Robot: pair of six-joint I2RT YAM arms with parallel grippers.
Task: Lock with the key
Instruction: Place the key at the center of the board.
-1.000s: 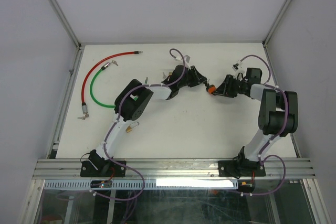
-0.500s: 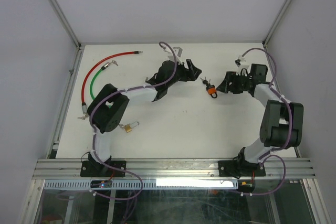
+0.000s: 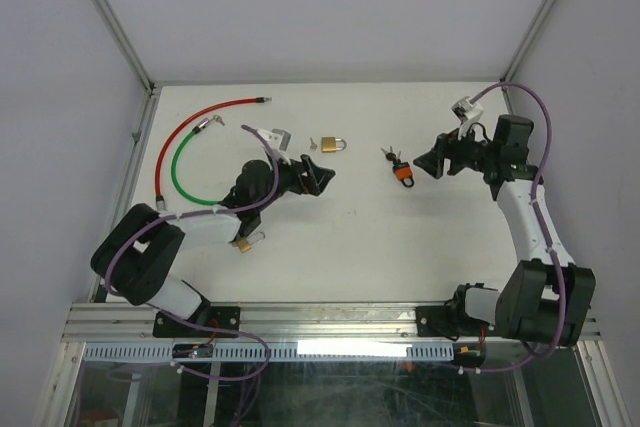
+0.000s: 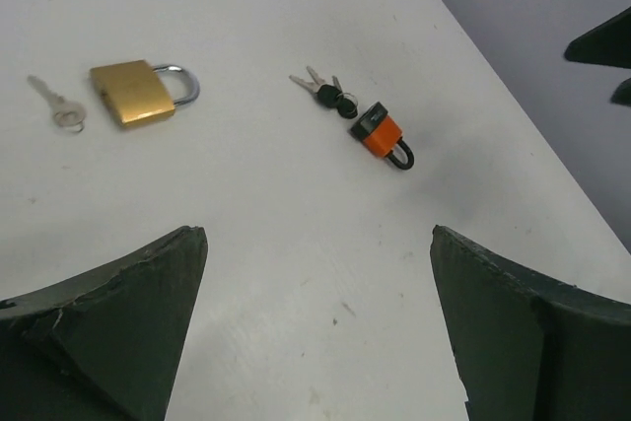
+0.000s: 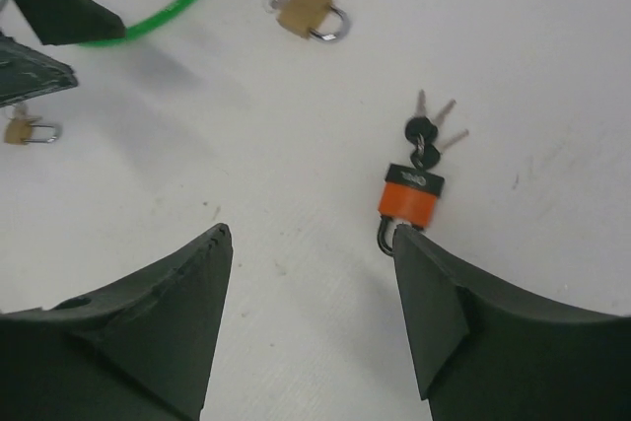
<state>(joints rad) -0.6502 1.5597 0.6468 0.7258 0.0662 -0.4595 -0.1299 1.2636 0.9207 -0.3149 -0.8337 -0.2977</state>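
Observation:
An orange padlock (image 3: 405,176) lies flat on the white table with a bunch of black-headed keys (image 3: 389,155) at its keyhole end. The left wrist view shows the orange padlock (image 4: 380,133) and keys (image 4: 321,92) far ahead of my left gripper (image 4: 317,234), which is open and empty. In the right wrist view the orange padlock (image 5: 412,196) lies just beyond my right finger, which hides part of its shackle. My right gripper (image 5: 311,232) is open with nothing in it. From above, the left gripper (image 3: 320,177) and right gripper (image 3: 422,163) stand on either side of the padlock, apart from it.
A brass padlock (image 3: 334,143) with a loose key (image 3: 313,144) lies behind the left gripper. A small brass padlock (image 3: 243,244) sits by the left forearm. Red cable (image 3: 200,117) and green cable (image 3: 182,172) curve at the table's left.
Both grippers opened and drew back from the orange padlock, which now lies on the table. The left arm swung left, uncovering the brass padlock.

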